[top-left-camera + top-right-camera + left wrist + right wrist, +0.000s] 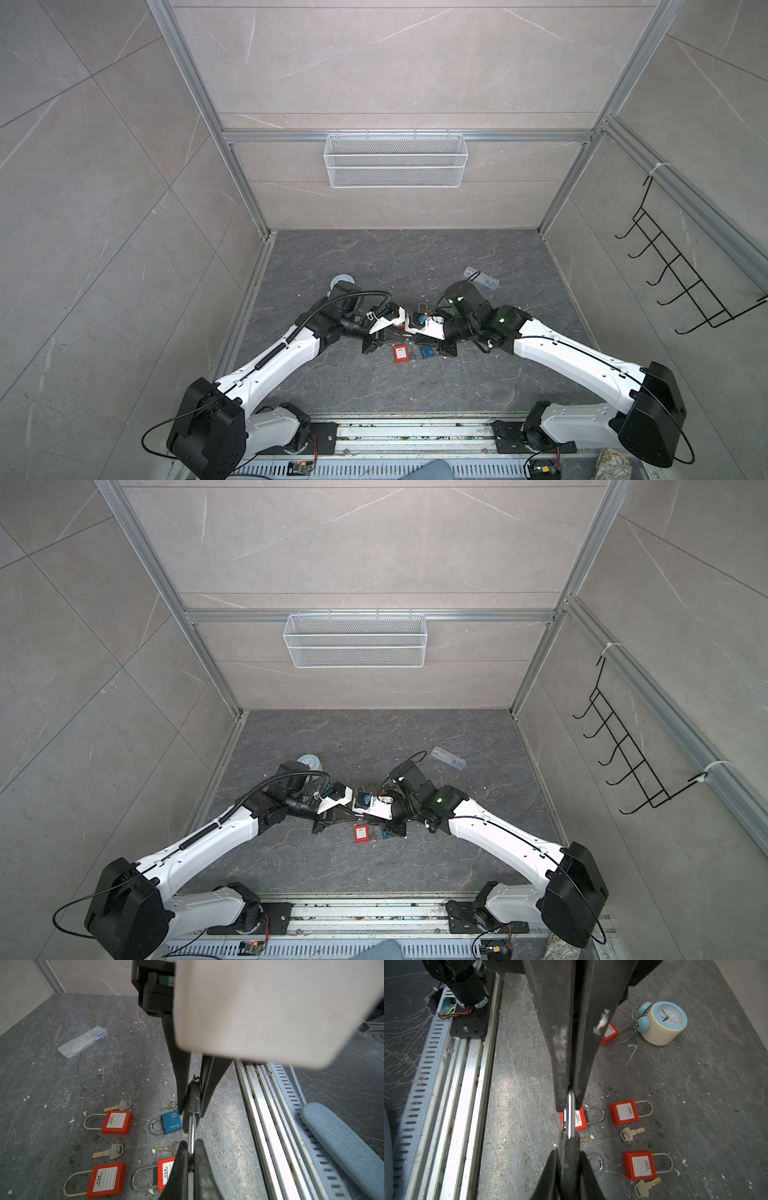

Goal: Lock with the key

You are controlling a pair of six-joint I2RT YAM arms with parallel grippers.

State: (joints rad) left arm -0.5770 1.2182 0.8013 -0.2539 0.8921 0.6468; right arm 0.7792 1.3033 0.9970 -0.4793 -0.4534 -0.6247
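Grey tabletop [62,1084] — L tool [191,1144] on padlock [192,1103]

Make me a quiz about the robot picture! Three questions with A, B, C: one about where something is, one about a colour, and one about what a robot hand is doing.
1. Where is the clear plastic box?
A. in a drawer
B. lying on the table
C. on a chair

2. One padlock lying on the table is not red. What colour is it?
A. blue
B. yellow
C. green

3. What is the left gripper doing?
A. standing wide open
B. holding a spoon
C. shut on the silver shackle of the black padlock

Answers:
1 B: the box lies flat on the grey table, apart from the padlocks.
2 A: the blue padlock lies near the red padlocks.
3 C: its fingers clamp the shackle, while the right gripper grips the padlock's body.
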